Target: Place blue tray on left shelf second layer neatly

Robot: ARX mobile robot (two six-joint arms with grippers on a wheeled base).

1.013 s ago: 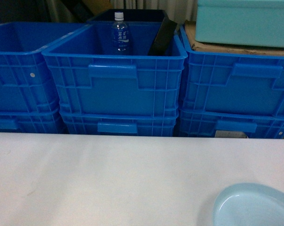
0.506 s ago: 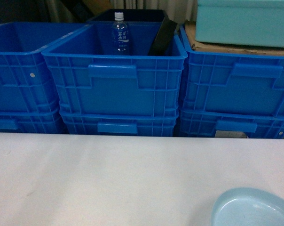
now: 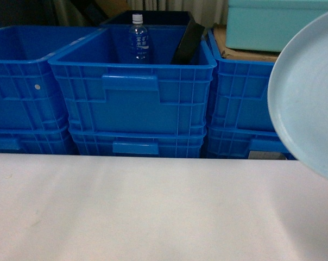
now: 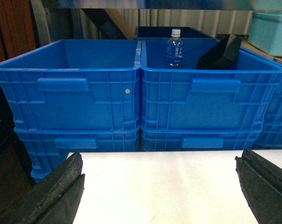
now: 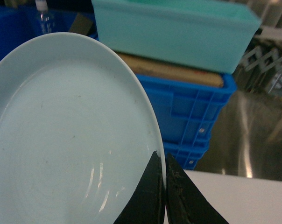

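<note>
Pale-blue rigid plastic tray (image 5: 71,140), light, slick: my right gripper (image 5: 165,186) pinches its five-o'clock rim; left gripper (image 4: 159,186) apart.

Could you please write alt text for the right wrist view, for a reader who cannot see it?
The right gripper pinches the rim of the pale blue tray, which fills the left of the picture. Behind it, a turquoise box sits on cardboard atop stacked dark-blue crates.
</note>
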